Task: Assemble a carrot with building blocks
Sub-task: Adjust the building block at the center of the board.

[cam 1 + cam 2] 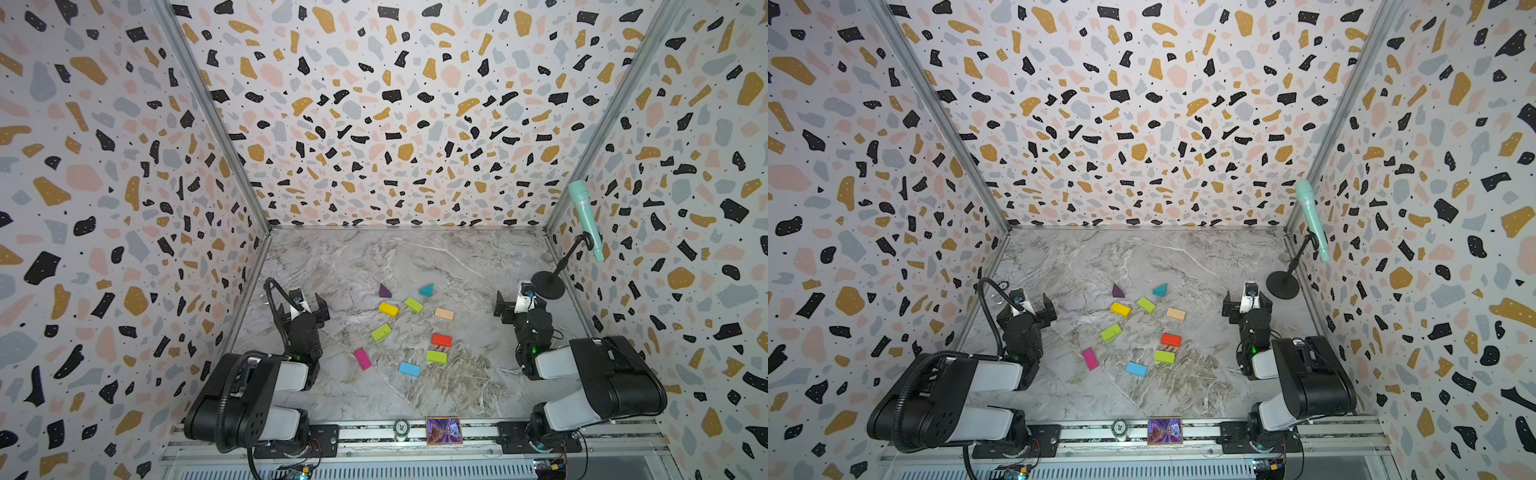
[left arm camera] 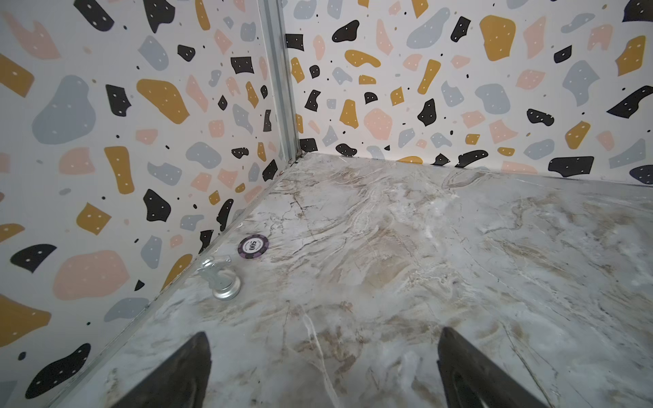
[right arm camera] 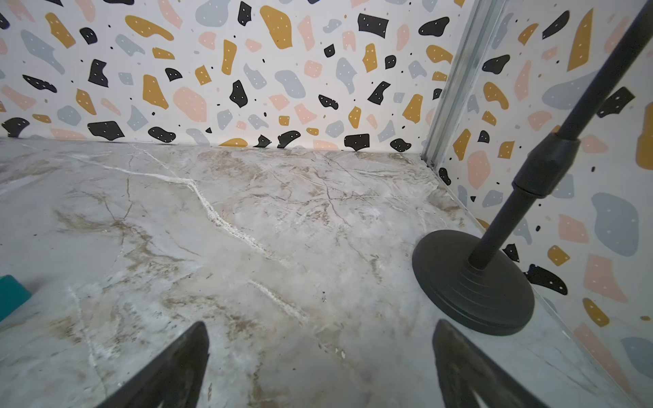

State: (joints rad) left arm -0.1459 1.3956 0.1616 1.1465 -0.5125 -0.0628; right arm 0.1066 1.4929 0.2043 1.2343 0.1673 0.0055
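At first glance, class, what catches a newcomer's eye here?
The speckled terrazzo walls on three sides strike first. Then the bright building blocks lying loose on the marble table, between the left arm and right arm, and a mint microphone at the far right corner.

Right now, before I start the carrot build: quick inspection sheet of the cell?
Surface: marble tabletop, nothing spilled seen.
Job's things: ten building blocks scattered loose mid-table; no carrot assembled yet.
Clutter: poker chip and silver piece at the table's left edge; microphone stand in the far right corner.
Grippers: left gripper and right gripper, jaws open, empty.
Cables: corrugated hose loops clear of the blocks.
Surroundings: terrazzo walls on three sides.
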